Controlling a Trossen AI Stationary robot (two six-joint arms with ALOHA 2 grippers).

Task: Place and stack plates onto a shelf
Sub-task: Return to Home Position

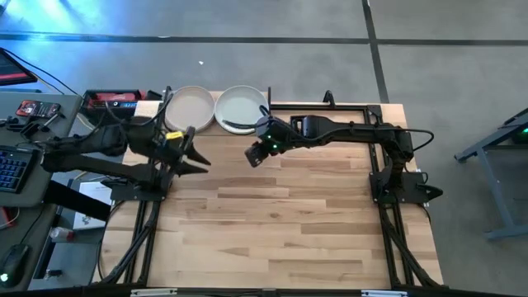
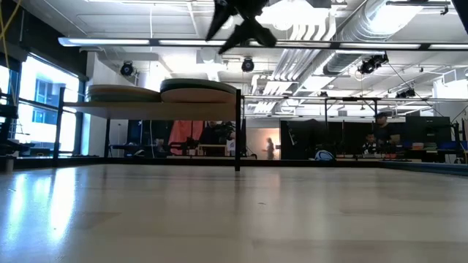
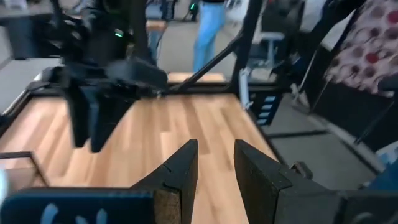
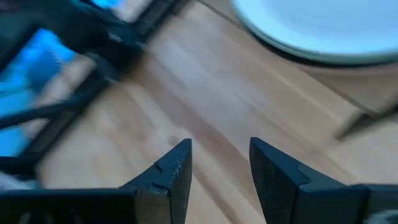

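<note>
Two plate stacks (image 1: pixel 190 107) (image 1: pixel 241 107) on shelf (image 2: pixel 146 109), left gripper (image 1: pixel 200 157), right gripper (image 1: pixel 252 156) both empty

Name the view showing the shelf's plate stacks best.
The low view: both stacks show side-on, with their height, on the shelf. The high view shows only the top plates; the right wrist view, one pale plate's edge; the left wrist view, just a sliver of one.

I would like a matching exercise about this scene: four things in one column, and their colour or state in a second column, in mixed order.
Column one (stacks named as in the high view):
1. left stack's top plate
2. right stack's top plate
3. left gripper
4. shelf

Column two:
a. pale, whitish
b. open, holding nothing
c. beige
d. carries both stacks

Pairs: 1-c, 2-a, 3-b, 4-d.
</note>
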